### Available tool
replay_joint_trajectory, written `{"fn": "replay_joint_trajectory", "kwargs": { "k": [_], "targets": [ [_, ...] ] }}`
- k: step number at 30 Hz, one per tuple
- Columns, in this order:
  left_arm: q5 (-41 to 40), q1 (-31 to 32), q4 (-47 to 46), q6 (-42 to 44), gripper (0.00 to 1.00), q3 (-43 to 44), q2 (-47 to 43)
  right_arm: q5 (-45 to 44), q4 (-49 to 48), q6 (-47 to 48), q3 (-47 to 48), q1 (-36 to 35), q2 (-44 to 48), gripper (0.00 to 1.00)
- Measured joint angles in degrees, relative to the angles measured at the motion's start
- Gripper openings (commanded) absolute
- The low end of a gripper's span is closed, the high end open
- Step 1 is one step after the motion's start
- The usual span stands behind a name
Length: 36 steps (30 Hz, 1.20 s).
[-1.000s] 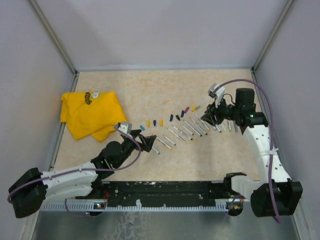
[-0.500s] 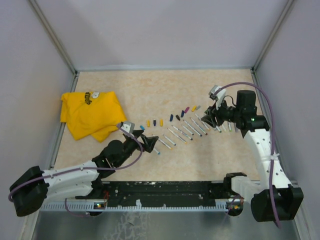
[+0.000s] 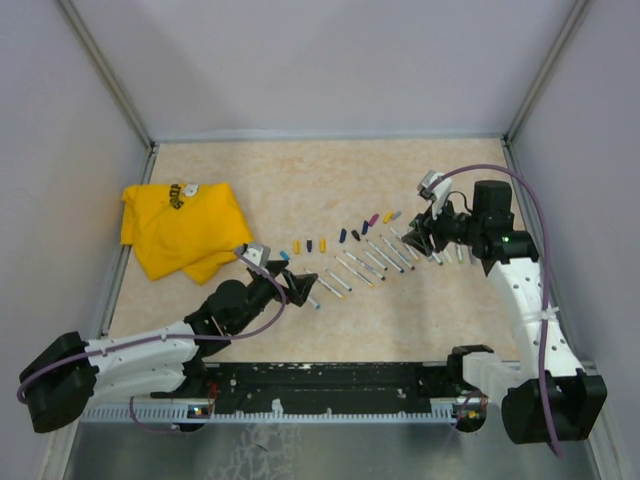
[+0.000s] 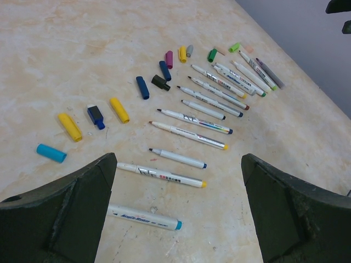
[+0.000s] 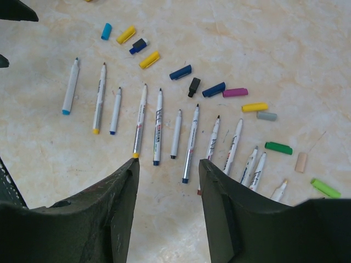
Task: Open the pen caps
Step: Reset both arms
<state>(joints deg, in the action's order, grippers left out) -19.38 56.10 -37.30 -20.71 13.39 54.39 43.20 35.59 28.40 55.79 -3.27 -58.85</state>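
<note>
**Caps lie loose in a slanting row; both claws empty**

The pen caps (image 3: pixel 310 244) lie flat on their sides on the table (image 3: pixel 300 180), just beyond the fanned pen barrels (image 3: pixel 360 265). Their row runs from near the left gripper (image 3: pixel 298 287) up and to the right toward the right gripper (image 3: pixel 415 240).

In the left wrist view the cyan cap (image 4: pixel 51 153) is nearest. Next to it a yellow cap (image 4: pixel 69 126) and a dark blue cap (image 4: pixel 95 116) slant the same way, long axes running from upper left to lower right. Farther along, the magenta cap (image 4: pixel 169 59) points almost straight up the picture.

From the right wrist the slant is reversed, lower left to upper right, as with the black cap (image 5: pixel 193 86). The grey cap (image 5: pixel 267 116) lies nearly level.

The left gripper's fingers (image 4: pixel 82 208) are spread wide with nothing between them. The right gripper's fingers (image 5: pixel 115 213) stand apart too, more narrowly, and hold nothing.

Which end of any cap is the open one cannot be made out. From above the caps are mere specks of colour. In the right wrist view the dark fingers cover the near ends of several barrels, and the light green cap (image 5: pixel 325 188) sits close to the picture's edge.

A yellow cloth (image 3: pixel 180 235) lies well apart at the left.
</note>
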Motion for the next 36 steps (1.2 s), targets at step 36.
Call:
{"fn": "replay_joint_trajectory", "kwargs": {
  "k": [36],
  "targets": [
    [1.0,-0.4,0.3,0.0,1.00,0.7,0.4,0.0,0.2,0.1,0.0,0.0,0.0,0.72]
  ]
}}
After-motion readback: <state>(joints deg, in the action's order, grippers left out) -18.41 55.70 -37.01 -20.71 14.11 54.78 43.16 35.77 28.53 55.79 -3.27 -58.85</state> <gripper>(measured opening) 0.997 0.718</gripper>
